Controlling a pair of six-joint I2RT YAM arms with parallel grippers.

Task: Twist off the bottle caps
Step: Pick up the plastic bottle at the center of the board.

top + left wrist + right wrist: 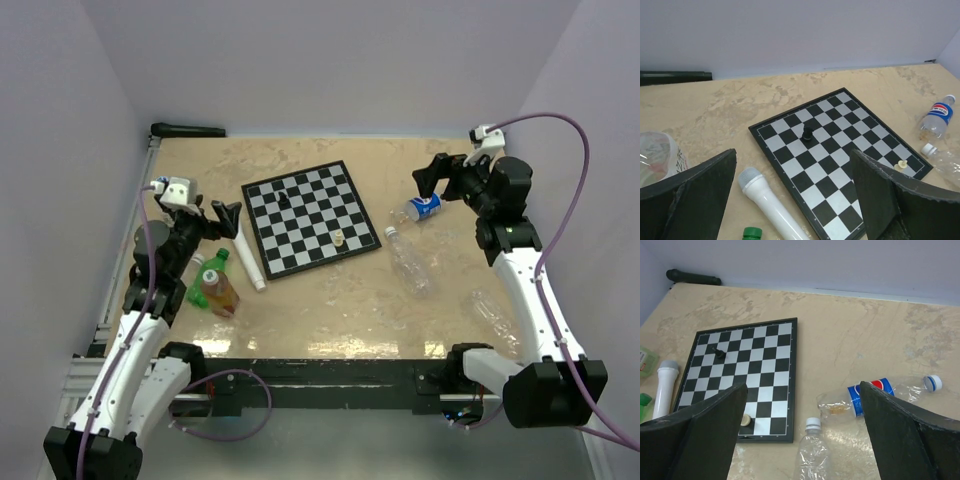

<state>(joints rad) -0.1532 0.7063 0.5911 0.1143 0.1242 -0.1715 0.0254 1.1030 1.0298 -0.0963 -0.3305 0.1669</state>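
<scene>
While blue cap [933, 382] sits on, Pepsi bottle [867, 393] holds brownish dregs [838, 410].

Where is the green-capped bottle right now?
In the top view, the green-capped bottle sits on the left side of the table, just left of the white microphone, off the near-left corner of the chessboard.
</scene>
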